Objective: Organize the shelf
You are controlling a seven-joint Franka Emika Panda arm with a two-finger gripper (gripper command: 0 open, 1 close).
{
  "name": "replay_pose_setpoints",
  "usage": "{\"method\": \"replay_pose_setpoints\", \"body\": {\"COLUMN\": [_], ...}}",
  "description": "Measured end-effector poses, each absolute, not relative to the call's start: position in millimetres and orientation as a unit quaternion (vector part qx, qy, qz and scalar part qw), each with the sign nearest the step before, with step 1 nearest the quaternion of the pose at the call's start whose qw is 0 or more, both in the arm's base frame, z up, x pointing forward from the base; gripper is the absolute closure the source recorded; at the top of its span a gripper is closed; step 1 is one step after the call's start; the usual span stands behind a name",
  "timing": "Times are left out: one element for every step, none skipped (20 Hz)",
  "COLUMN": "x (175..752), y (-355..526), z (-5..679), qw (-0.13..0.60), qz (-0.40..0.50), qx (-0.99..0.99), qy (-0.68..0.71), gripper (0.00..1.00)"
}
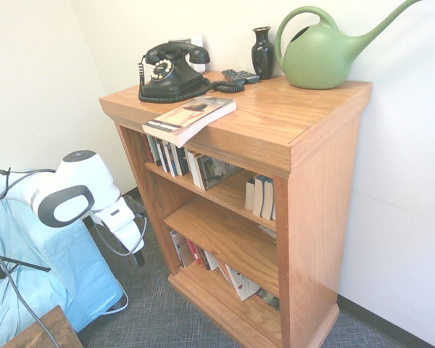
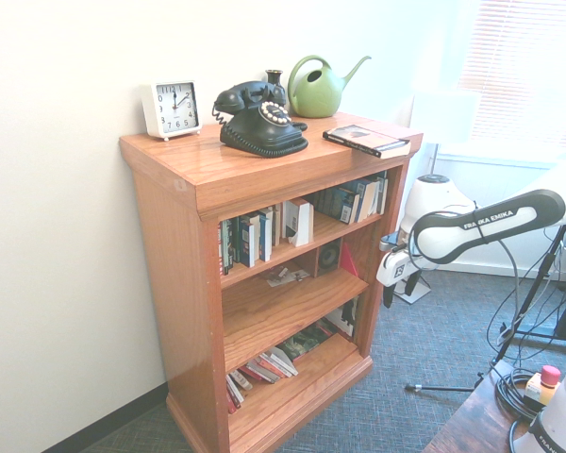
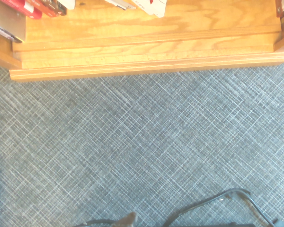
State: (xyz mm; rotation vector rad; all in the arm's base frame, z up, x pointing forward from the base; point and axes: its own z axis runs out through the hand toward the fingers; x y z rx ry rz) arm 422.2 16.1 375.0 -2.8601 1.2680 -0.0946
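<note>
My claw hangs over the grey carpet, pointing straight down, fingers spread wide and holding nothing. Just beyond it stands the shelf, back against the white wall, its open front facing me, its long axis upright. Books on the lower levels lean or lie flat. Further up, a book lies on the top, one corner past the front edge. Behind it sit a black telephone, a dark vase and a green watering can with its spout pointing away from the telephone; a white clock stands at the far end.
</note>
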Motion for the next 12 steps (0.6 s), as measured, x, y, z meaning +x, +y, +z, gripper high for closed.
{"method": "replay_pose_setpoints", "body": {"x": [423, 423, 424, 425, 428, 430, 433, 435, 437, 438, 439, 440], "y": [16, 16, 15, 13, 9, 5, 0, -4, -8, -12, -13, -14], "z": [375, 375, 376, 378, 383, 389, 396, 405, 415, 426, 438, 450], "qw": [0.006, 0.004, -0.002, -0.014, -0.031, -0.051, -0.072, -0.092, -0.113, -0.134, -0.156, -0.18], "qz": [-0.03, -0.031, -0.035, -0.044, -0.058, -0.075, -0.094, -0.113, -0.132, -0.15, -0.165, -0.18], "qx": [-0.914, -0.914, -0.916, -0.919, -0.921, -0.922, -0.922, -0.921, -0.92, -0.918, -0.915, -0.911], "qy": [0.405, 0.404, 0.4, 0.392, 0.385, 0.377, 0.369, 0.361, 0.352, 0.342, 0.334, 0.324], "gripper": [0.0, 0.0, 0.0, 0.0, 0.0, 0.0, 0.0, 0.0, 0.0, 0.0, 0.0, 0.0]}}
